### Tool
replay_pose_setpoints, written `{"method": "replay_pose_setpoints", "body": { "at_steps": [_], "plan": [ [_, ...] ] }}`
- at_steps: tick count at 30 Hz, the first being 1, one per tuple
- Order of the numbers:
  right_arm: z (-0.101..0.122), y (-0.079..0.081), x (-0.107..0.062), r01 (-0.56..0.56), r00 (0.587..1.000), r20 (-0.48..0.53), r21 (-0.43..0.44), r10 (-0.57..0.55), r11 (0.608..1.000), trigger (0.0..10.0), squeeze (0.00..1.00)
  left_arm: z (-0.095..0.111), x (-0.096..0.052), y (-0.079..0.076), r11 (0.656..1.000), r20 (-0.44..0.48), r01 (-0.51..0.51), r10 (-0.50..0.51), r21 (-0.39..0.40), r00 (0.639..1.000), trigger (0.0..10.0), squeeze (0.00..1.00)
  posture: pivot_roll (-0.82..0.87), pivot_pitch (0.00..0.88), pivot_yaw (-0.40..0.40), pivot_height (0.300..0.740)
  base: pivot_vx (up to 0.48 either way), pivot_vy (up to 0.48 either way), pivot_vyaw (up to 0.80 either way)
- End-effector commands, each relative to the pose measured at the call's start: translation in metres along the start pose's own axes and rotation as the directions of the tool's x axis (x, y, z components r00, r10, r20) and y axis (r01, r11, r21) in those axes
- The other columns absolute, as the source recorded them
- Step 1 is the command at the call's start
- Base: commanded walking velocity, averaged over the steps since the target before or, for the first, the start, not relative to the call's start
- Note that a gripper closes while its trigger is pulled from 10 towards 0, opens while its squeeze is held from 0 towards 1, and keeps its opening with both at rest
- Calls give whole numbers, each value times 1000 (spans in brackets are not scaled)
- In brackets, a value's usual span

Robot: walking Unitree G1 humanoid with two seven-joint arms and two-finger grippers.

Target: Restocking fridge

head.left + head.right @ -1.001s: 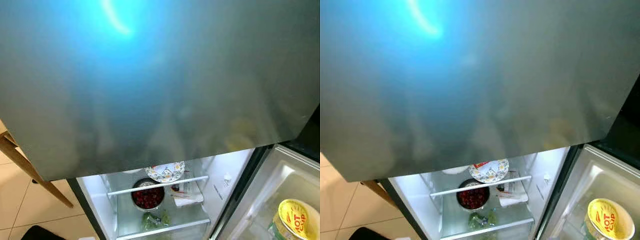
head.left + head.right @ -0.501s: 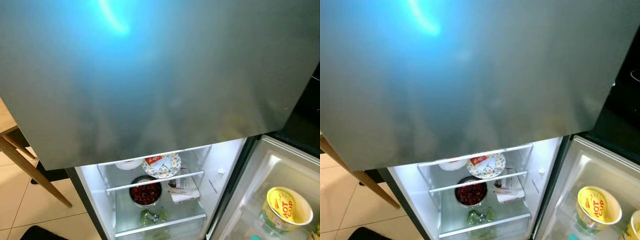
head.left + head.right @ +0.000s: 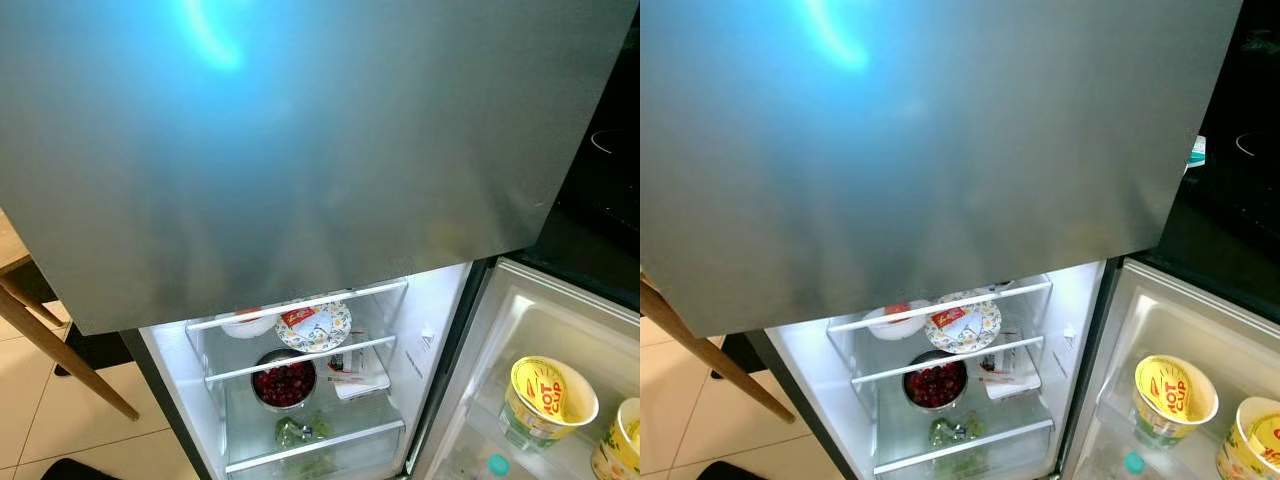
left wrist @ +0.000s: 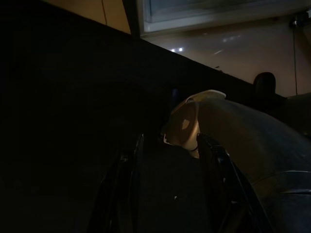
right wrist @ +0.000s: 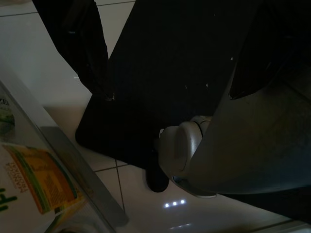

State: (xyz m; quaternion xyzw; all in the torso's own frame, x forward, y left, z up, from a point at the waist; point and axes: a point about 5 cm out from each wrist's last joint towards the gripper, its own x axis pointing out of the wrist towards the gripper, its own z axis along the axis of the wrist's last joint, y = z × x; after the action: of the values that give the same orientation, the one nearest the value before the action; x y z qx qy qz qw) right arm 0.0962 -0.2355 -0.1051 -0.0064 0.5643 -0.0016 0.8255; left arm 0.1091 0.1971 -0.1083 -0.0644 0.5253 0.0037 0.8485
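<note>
Compared with the frame one second back, your head view has shifted: more of the open door now shows at the right, with a second cup in its bin, and more of the fridge's interior is exposed. Treat this as camera motion; the stored items have not moved.

Left gripper (image 4: 167,194): fingers spread, nothing between them, hanging in shadow. Right gripper (image 5: 170,63): fingers also spread and empty, pointing down at the floor tiles (image 5: 43,53) and a dark mat (image 5: 160,92), beside the door's lower edge.

Neither arm carries stock, so judge the task as between items or not yet begun.

The fridge (image 3: 300,150) stands with its lower compartment open. Behind the front rail of the upper shelf sit a patterned plate (image 3: 313,325) and a white bowl (image 3: 247,322). Below them rests a bowl of red fruit (image 3: 284,382), with greens (image 3: 297,431) at the bottom. A yellow cup (image 3: 545,395) stands in the door bin.

All of this lies well apart from both grippers.
</note>
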Motion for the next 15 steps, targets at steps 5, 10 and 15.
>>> {"method": "replay_pose_setpoints", "body": {
  "at_steps": [5,10,15],
  "plan": [
    [-2,5,1,-18,1000,-10,-9,18,1000,10000,0,-4,0,-1,1000,-19,-2,2,-4,1000,10000,0,-40,8,-3,740,-340,0,0],
    [-2,5,1,-19,1000,-12,-14,18,1000,10000,0,-3,0,0,1000,-16,-5,5,-1,1000,10000,0,-39,6,-2,740,-356,0,0],
    [-1,3,1,-19,1000,-12,-21,19,1000,10000,0,-3,0,0,1000,-17,-5,5,1,1000,10000,0,-43,6,-4,740,-376,0,0]
  ]
}}
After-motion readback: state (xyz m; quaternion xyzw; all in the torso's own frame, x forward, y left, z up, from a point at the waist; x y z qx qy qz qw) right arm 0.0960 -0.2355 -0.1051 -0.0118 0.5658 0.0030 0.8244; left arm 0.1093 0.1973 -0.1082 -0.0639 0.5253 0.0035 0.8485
